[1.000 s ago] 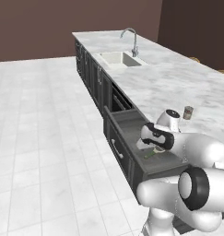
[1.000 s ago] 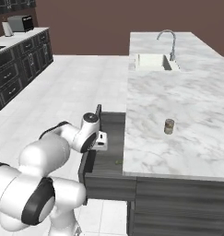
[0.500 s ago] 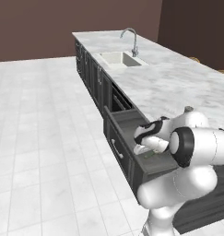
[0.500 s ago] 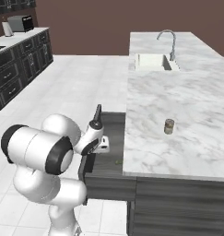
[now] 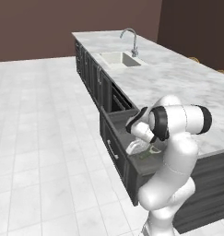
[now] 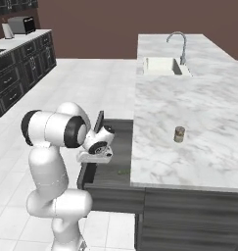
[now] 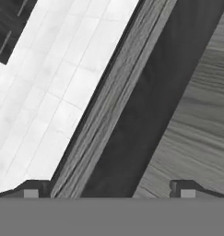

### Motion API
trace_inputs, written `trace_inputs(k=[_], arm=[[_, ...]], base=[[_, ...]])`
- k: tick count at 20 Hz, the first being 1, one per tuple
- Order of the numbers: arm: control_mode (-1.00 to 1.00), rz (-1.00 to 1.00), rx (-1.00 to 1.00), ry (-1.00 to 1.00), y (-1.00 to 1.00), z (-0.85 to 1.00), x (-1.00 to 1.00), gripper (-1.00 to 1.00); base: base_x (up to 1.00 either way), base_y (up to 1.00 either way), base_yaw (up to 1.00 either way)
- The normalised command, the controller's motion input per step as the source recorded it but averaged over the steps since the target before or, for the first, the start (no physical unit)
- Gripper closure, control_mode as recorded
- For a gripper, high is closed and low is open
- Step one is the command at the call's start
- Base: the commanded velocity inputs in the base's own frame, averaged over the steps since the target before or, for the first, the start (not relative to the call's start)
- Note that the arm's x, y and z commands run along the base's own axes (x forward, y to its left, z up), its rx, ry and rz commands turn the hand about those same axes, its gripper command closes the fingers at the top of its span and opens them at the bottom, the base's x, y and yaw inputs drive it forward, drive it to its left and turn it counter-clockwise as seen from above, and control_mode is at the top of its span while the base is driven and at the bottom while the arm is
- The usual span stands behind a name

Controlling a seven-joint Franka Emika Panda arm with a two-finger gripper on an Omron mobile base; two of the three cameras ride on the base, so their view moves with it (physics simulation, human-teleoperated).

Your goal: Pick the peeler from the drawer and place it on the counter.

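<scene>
the gripper [image 7: 109, 186] hangs low over the open drawer [image 6: 121, 171], right above its front wall, one dark fingertip [image 7: 35, 188] on the floor side of that wall and the other over the wood-grain bottom. the jaws stand wide apart and hold nothing; the hand is against the front wall between them, pulling the drawer further open.

the peeler [image 6: 122, 172] looks to be the small greenish speck on the drawer floor in the right base view, further in toward the counter [image 6: 189, 122] and nearer the robot's end of the drawer than the hand is. it is too small to tell which way its handle runs. in the left base view something pale and green [image 5: 154, 149] shows just beside the wrist, probably the same thing.

my guess is the hand goes on moving outward with the front wall, opening the drawer wider. the little jar [image 6: 179, 134] stands on the marble, well apart from all this.
</scene>
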Motion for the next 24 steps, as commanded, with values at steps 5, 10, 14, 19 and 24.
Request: trace_inputs(k=[5, 10, 14, 19, 24], arm=[[-1.00, 0.09, 0.09, 0.07, 0.60, -0.69, 0.40, -1.00], [-1.00, 0.06, -0.01, 0.02, 1.00, -0.67, 0.38, -1.00], [-1.00, 0.00, -0.09, 0.00, 1.00, -0.91, 0.28, -1.00], [-1.00, -0.01, -0.26, -0.05, 1.00, -0.81, 0.23, -1.00], [-1.00, -0.04, -0.36, -0.28, 1.00, -0.24, 0.10, -1.00]], base=[[0.00, 0.00, 0.00], [0.00, 0.00, 0.00], [0.00, 0.00, 0.00], [0.00, 0.00, 0.00], [0.00, 0.00, 0.00]])
